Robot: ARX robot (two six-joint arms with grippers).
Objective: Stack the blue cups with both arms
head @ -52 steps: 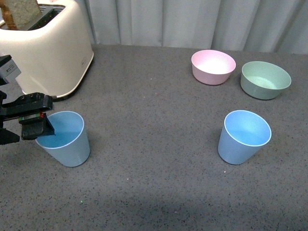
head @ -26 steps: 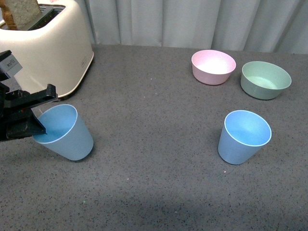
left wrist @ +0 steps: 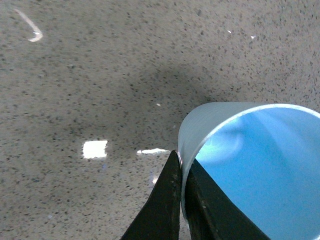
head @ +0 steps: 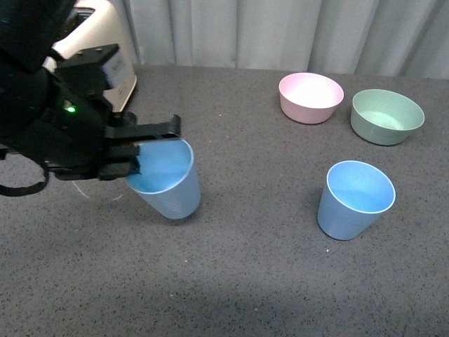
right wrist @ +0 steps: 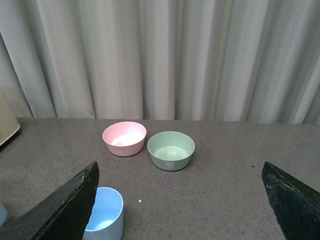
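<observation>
A cream toaster point(head: 118, 69) stands at the far left of the grey desk point(head: 238, 281), partly hidden by the bulky black left arm point(head: 56, 119). That arm's jaws are pressed together on the rim of one blue cup point(head: 168, 186), one flat finger point(left wrist: 162, 205) outside the wall and the other inside, as the left wrist view shows. This held cup is left of the desk's middle and tilted, its mouth turned up and leftward toward the arm; I cannot tell whether its base touches the desk. Well apart to the right, on the near side, the second blue cup point(head: 354, 200) stands upright and open. Farther back on the right sit a pink bowl point(head: 311, 97) and, just beside it, a green bowl point(head: 387, 116), before a pale curtain point(head: 280, 31). The right arm's jaws are spread wide, their black fingers point(right wrist: 65, 210) at the edges of the right wrist view.
</observation>
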